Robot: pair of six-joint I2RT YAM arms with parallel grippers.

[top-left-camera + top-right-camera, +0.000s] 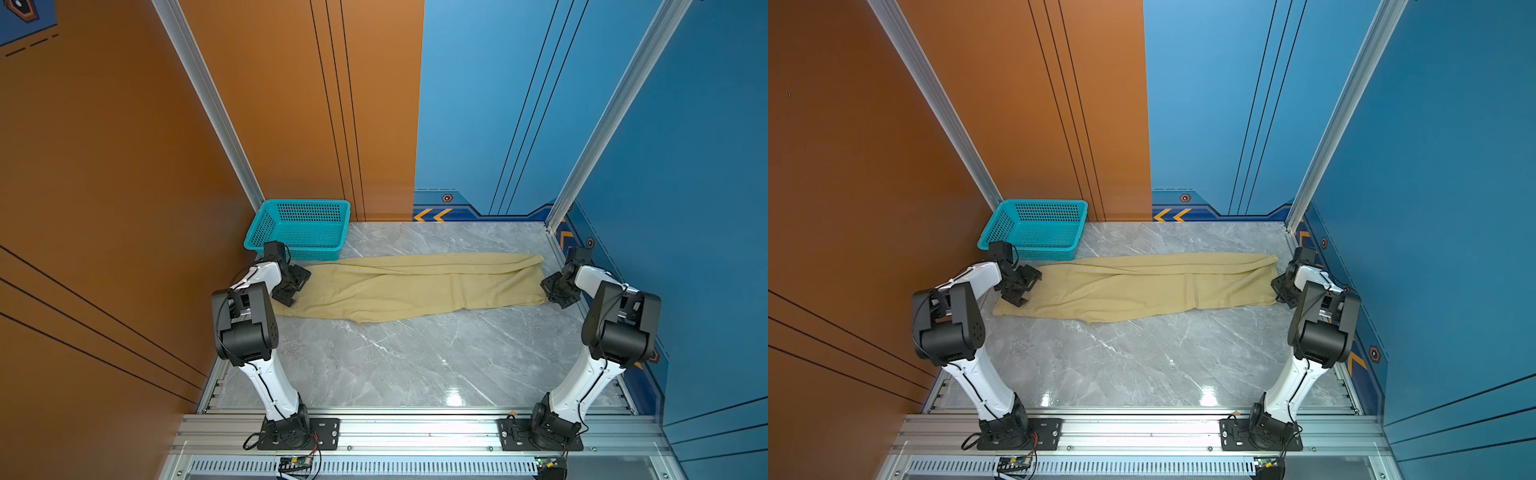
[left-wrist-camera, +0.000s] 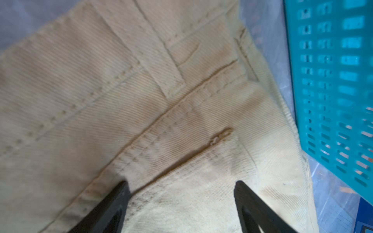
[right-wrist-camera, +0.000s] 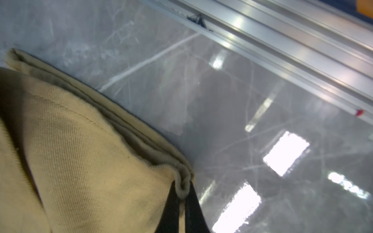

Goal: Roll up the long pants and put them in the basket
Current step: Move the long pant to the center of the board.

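Left arm [image 1: 245, 320] overlaps basket [image 1: 307, 202] beside long pants [image 1: 415, 286].

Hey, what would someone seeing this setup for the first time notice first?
Khaki pants lie stretched out across the grey table. The right tool is shut on a hem corner, while the left tool hangs open over the waistband end. A teal basket sits in the far left corner.

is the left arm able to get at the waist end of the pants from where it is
Probably yes. The left gripper hangs open right over the waist end of the long pants, with nothing between them; the teal basket stands off to one side.
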